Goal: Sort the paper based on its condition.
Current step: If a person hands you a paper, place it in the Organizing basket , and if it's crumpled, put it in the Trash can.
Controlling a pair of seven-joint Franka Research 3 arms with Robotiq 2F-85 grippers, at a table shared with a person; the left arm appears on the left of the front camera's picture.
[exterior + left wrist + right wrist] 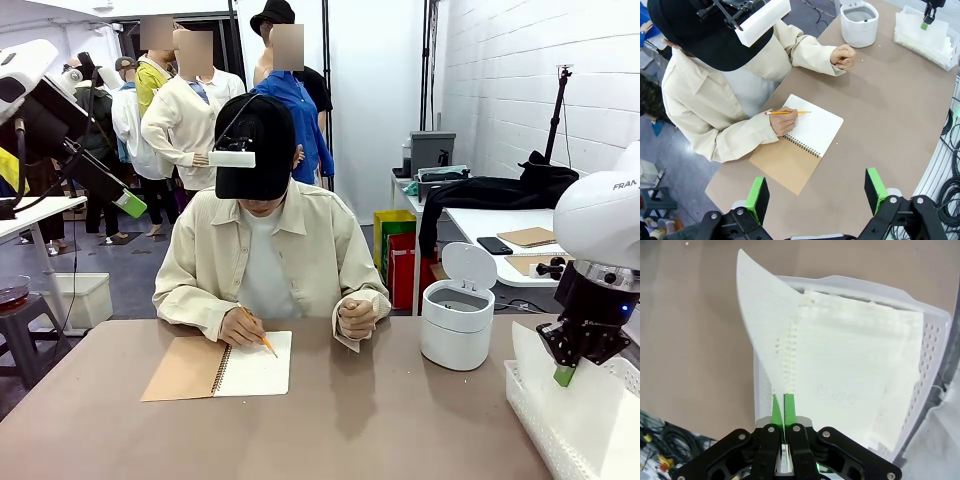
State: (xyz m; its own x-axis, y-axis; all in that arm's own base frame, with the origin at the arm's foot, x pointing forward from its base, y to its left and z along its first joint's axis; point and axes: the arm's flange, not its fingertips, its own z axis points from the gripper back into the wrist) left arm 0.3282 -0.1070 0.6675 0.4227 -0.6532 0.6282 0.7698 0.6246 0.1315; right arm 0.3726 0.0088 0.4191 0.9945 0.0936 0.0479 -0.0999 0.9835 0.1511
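Note:
My right gripper is shut on the edge of a white sheet of paper, which stands upright over the white lattice basket. More flat sheets lie inside that basket. From the front, the right gripper hangs over the basket at the table's right edge. My left gripper is open and empty, high above the table. It looks down on a person's hand writing with a pencil in a spiral notebook.
A white lidded bin stands open on the table between the person and the basket. The person's other fist rests on the table. The brown-covered notebook lies at the far left-centre. Cables run along the table's side.

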